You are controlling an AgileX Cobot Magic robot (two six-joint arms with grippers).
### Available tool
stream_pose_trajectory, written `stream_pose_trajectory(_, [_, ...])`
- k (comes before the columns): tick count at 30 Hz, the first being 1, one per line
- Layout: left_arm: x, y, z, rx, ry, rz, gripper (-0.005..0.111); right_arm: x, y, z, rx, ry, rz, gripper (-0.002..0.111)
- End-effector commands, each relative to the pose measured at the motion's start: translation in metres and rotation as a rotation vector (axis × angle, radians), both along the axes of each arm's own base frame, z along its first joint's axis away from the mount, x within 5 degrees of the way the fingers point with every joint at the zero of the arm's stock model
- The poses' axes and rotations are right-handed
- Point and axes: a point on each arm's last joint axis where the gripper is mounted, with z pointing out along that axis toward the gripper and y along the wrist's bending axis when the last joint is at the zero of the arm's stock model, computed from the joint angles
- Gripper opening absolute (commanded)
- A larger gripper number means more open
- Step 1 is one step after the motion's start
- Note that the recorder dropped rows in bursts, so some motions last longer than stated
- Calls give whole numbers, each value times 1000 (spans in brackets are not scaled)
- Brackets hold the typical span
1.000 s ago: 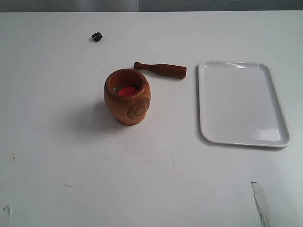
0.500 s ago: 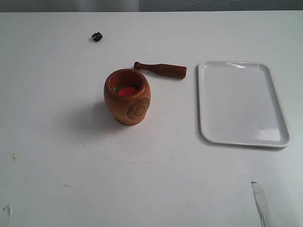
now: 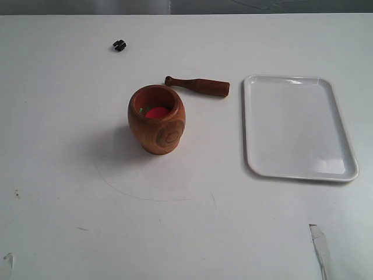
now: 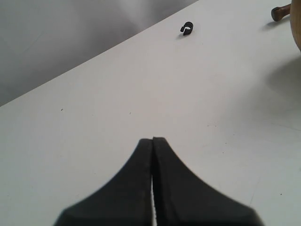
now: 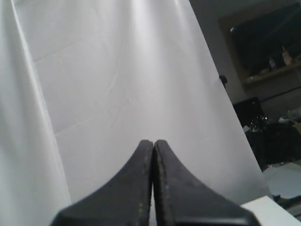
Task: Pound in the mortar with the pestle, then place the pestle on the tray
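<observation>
White table [image 3: 58, 192], pestle [image 3: 198, 86] near mortar [image 3: 156, 119], well apart from left gripper [image 4: 152, 141] and right gripper [image 5: 154, 143], both jaws together.

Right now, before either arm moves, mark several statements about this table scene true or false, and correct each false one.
1. The pestle lies on the table, outside the mortar. True.
2. The mortar stands on the tray. False: it stands on the table, apart from the tray.
3. The mortar holds something red. True.
4. The left hand is open. False: it is shut, holding nothing.
5. The right hand grips the pestle. False: it is shut on nothing.
</observation>
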Motion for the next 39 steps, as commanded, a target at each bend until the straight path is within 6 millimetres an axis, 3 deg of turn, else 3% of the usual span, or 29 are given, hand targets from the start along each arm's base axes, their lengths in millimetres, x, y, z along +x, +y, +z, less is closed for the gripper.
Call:
stream_pose_trajectory(1, [0,-1,0,-15,-4,-6,0,-3,-3,6,22,-84,-28,0])
stream_pose_trajectory(6, [0,-1,0,-15,-4,-6,0,-6,-4,11,219,-145,52,0])
stream_pose_trajectory(15, [0,-1,0,-15,-4,-6,0,-36,0,43,34,-638,36,0])
stream_pose_trajectory(18, [0,-1,0,-15,-4,-6,0,-37,3,46,-7,-658,46,0])
stream_pose_trajectory(21, [0,-1,0,-15,-4,-6,0,-29,8,61,-51,-601,68,0])
stream_pose_trajectory(25, [0,-1,0,-15,-4,-6,0,1,12,90,-84,-376,76,0])
stream_pose_trajectory(31, [0,-1,0,-15,-4,-6,0,70,24,121,-216,84,118,0])
stream_pose_trajectory(34, [0,-1,0,-15,-4,-6,0,104,27,123,-232,269,120,0])
stream_pose_trajectory(39, [0,-1,0,-15,-4,-6,0,155,34,100,-330,443,132,0])
